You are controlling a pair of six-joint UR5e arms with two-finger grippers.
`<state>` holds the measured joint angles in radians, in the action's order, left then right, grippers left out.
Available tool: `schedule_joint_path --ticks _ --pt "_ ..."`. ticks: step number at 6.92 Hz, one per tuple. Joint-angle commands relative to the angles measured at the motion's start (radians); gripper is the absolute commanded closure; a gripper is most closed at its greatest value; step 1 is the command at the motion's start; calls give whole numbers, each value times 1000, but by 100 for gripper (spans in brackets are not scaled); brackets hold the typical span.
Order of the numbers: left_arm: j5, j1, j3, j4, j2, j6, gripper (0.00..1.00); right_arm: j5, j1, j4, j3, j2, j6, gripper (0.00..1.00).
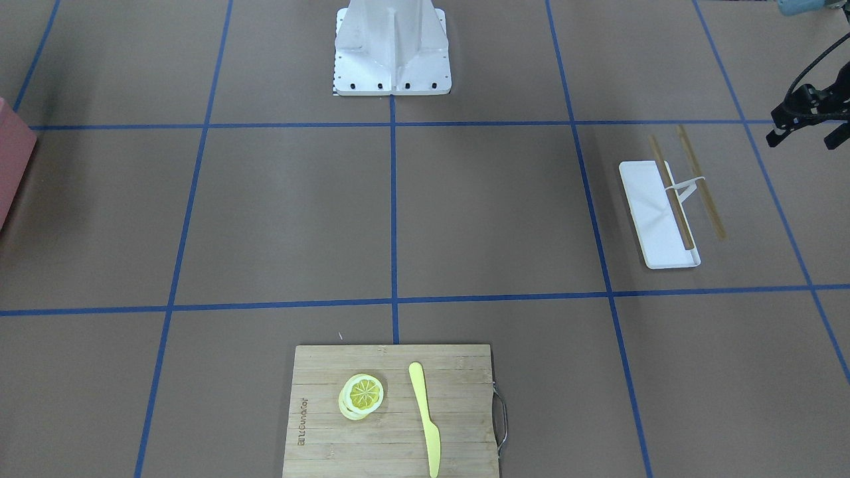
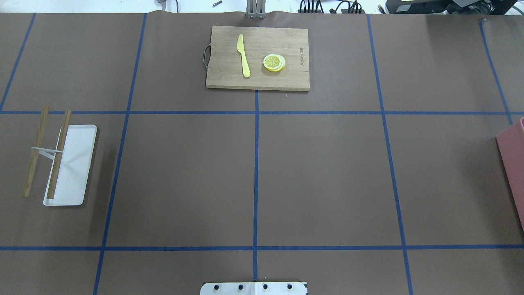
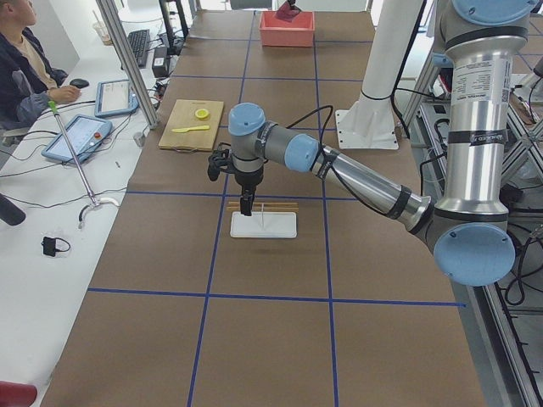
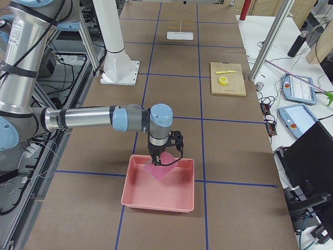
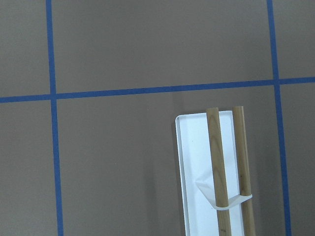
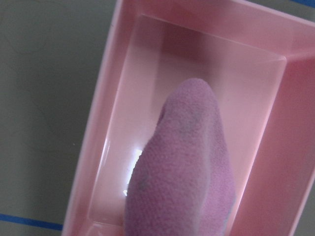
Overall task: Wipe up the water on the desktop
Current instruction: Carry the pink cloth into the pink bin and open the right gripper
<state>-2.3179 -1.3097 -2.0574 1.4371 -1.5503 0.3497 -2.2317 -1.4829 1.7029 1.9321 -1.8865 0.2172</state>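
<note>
- Where blue tape lines cross it, the desktop (image 2: 327,184) lies brown and flat under everything we see.
- Pink bin (image 4: 156,200) sits on its right end.
- Cutting board (image 2: 286,82) lies at the far middle edge.
- White tray (image 2: 77,164) is on the left side; left gripper (image 3: 245,210) hangs above it, and its jaws are open.
- Pink cloth (image 6: 182,172) hangs at the right gripper (image 4: 157,159), over the bin; those jaws are closed on it.

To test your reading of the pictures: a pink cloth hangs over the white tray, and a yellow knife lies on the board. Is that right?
Not quite. The cloth hangs over the pink bin, not the tray; the exterior right view shows it. The knife does lie on the board.
</note>
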Motion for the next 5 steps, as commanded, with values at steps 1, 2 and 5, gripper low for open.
schedule_joint_path --ticks 1,2,5 --pt "0 0 11 0 -7 0 3 20 -46 7 -50 4 71 56" --pt "0 0 10 0 -7 2 3 17 -48 6 -50 1 61 1" --pt "-2 -2 29 5 12 -9 3 17 -48 1 -48 3 54 0"
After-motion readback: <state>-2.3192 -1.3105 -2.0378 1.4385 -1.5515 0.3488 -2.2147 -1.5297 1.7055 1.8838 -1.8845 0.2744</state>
